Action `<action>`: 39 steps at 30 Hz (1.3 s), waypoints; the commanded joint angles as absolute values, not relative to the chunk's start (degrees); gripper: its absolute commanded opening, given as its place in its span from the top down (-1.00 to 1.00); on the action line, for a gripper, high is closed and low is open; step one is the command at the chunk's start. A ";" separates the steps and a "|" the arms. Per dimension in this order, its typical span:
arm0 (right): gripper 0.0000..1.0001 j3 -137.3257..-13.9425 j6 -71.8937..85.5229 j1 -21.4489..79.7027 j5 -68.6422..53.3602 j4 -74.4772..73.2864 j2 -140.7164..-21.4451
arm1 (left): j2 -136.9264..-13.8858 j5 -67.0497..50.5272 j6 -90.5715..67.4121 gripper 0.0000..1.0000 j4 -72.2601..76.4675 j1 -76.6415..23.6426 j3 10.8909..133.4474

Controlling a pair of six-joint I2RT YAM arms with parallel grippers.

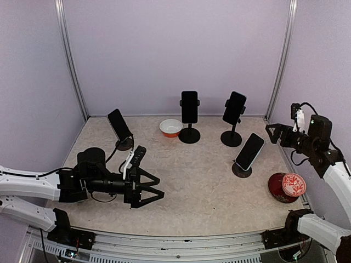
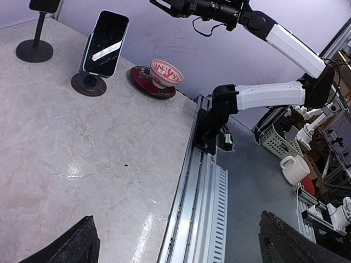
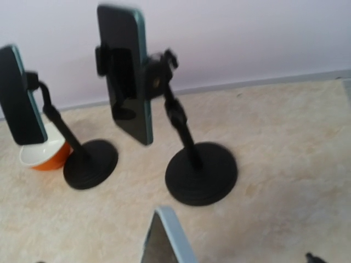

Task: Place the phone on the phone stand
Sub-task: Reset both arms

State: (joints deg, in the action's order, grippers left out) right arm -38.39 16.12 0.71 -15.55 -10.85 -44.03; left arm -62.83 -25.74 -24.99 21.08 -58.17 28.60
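1. Top external view: all four phones already sit on stands. I take the tilted phone (image 1: 249,151) to be the task's piece. It leans on a low stand (image 1: 241,170), right of the orange bowl (image 1: 171,127) and nearer the arms.
2. The left gripper (image 1: 160,187) hovers over the desk (image 1: 208,192), left of the orange bowl and well nearer the arms. Its jaws are spread wide and hold nothing.
3. The right gripper (image 1: 271,134) hangs far right of the orange bowl. It looks spread and empty, though it is small in this view.
4. Handling, as a judgement: the phone should be stiff, thin and fairly light, with a slick, breakable glass face. Pinching it across the long side edges near the middle would be better than gripping the faces.
5. Only the left wrist view shows the tilted phone's screen with a glare streak and the patterned bowl (image 2: 166,71) just beside its stand. It also shows this gripper's fingers (image 2: 77,246) with only bare desk and the rail at its edge between them.
6. The right wrist view is blurred, but only it shows the clamps of the two tall stands (image 3: 201,172) side-on, with the orange bowl behind the left one. Its own fingers are almost out of frame.
7. Only the top external view shows the fourth phone (image 1: 119,124), left of the orange bowl.
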 commanded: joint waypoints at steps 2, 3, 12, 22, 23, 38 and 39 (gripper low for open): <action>-1.00 -48.48 14.32 1.45 -13.96 -23.67 -45.13 | -59.34 -15.26 -21.39 -0.97 10.50 -59.07 33.00; -1.00 -50.64 13.58 1.48 -12.73 -26.52 -45.21 | -58.35 -13.45 -19.30 -0.98 8.83 -59.06 34.28; -1.00 -55.52 11.11 1.76 -9.17 -30.37 -38.99 | -55.40 -12.20 -17.07 -0.97 -2.58 -44.57 44.76; -1.00 -51.45 11.87 2.45 -9.32 -28.05 -35.20 | -53.25 -5.98 -16.59 -0.98 -8.04 -30.34 51.43; -1.00 -51.20 11.93 2.54 -9.20 -28.04 -34.89 | -53.45 -3.88 -17.42 -0.98 -8.65 -28.76 51.68; -1.00 -49.76 15.27 4.79 0.49 -25.58 -32.95 | -46.18 -0.85 -17.48 -0.98 -11.08 -22.35 48.84; -1.00 -49.75 15.17 4.95 1.54 -25.55 -32.63 | -45.47 -0.78 -17.17 -0.98 -11.80 -21.90 48.97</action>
State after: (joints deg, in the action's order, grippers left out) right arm -50.28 14.46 3.79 -4.27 -27.51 -34.54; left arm -48.21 -3.27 -19.25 -8.73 -23.20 49.15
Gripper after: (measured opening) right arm 0.999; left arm 0.988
